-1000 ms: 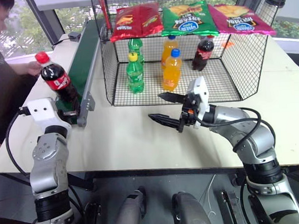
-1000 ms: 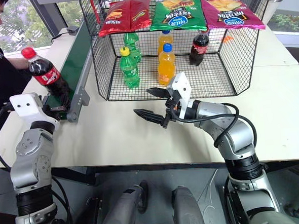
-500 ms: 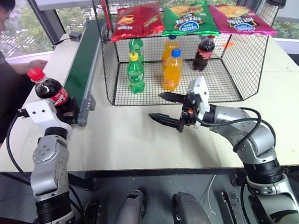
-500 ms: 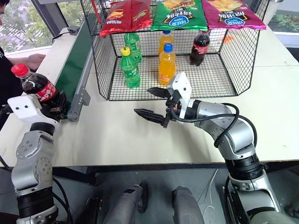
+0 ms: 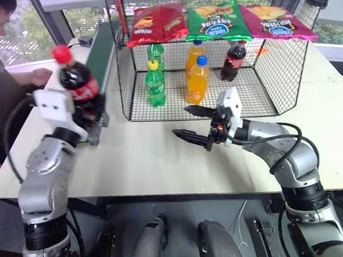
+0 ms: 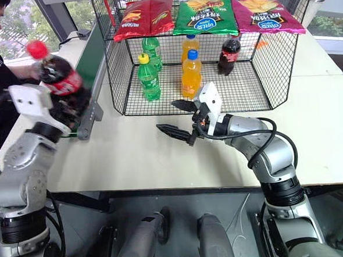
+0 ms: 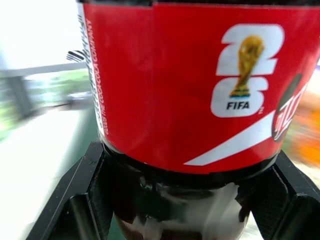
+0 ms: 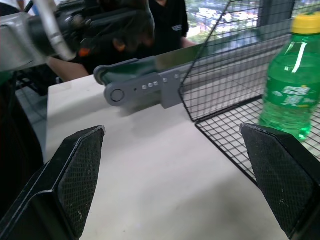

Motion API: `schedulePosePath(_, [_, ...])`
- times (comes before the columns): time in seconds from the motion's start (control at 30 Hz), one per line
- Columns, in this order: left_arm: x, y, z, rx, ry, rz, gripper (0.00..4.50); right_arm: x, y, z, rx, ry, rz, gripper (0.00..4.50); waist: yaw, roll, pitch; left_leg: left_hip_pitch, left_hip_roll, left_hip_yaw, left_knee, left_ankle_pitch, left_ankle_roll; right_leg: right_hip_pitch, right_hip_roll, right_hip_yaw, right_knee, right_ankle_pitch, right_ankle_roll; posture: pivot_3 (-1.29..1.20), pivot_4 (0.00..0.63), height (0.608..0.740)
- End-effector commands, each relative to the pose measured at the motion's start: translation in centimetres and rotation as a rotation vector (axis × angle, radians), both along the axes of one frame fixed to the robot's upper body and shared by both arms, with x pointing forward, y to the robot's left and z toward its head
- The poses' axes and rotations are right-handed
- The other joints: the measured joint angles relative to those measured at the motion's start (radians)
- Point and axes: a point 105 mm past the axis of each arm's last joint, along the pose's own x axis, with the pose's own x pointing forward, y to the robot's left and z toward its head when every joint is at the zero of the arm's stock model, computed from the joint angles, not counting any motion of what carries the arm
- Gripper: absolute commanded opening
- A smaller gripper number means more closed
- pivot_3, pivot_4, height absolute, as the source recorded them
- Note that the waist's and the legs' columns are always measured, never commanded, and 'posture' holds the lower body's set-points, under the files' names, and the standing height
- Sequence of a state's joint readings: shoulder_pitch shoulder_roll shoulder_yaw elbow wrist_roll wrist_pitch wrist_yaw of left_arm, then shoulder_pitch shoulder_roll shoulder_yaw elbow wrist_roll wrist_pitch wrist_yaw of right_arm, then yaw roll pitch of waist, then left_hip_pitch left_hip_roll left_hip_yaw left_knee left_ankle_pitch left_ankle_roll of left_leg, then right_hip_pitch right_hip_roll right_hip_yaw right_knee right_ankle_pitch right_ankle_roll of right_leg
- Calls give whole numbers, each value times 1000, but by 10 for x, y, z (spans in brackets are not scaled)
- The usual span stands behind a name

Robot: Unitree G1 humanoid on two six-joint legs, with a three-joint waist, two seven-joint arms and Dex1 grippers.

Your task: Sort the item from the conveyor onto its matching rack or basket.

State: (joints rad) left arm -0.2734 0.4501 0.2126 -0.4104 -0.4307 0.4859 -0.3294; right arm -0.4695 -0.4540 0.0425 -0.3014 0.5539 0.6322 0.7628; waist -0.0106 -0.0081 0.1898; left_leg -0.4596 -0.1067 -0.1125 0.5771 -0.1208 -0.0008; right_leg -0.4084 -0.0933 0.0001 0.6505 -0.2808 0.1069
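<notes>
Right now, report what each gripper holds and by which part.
Left gripper: cola bottle, clamped on its lower body below the red label. Right gripper: open, holding nothing.

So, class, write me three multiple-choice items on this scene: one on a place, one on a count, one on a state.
1. Where is the cola bottle with the red cap?
A. in the left end effector
B. lying on the table
C. on the chip shelf

2. How many orange soda bottles stand in the wire basket?
A. one
B. two
C. four

3. How is the right end effector?
A. shut on a green bottle
B. open, holding nothing
C. shut on a chip bag

Answers: 1 A, its fingers clamp the bottle's base. 2 B, two stand one behind the other. 3 B, its fingers are spread over bare table.
</notes>
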Motion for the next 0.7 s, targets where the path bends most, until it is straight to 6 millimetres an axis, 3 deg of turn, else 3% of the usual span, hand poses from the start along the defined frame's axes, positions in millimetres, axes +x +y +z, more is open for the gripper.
schedulePosePath(0.03, [-12, -31, 14, 59, -57, -169, 2884, 1, -9, 20, 20, -58, -25, 4500, 0, 0, 0, 0, 0, 0, 0, 0, 0, 0, 0, 0, 0, 0, 0, 0, 150, 738])
schedulePosePath(0.13, [-12, -48, 8, 105, -47, -252, 2884, 1, -12, 24, 22, -63, -28, 4500, -2, 0, 0, 0, 1, 0, -1, 0, 0, -1, 0, 0, 0, 0, 0, 0, 150, 738])
schedulePosePath(0.37, [-18, -108, -16, 168, -4, -565, 2884, -11, -13, 38, 28, -82, 3, 4500, 3, 0, 0, -1, 0, 0, -1, 0, 0, 0, -1, 0, -1, 0, 0, 0, 150, 738])
schedulePosePath(0.7, [-14, -146, -31, 183, 2, -755, 2884, -17, -5, 59, 45, -139, 26, 4500, 2, 0, 0, -1, 0, -1, 0, 0, 1, 0, -1, 0, -1, 0, 0, 0, 150, 738])
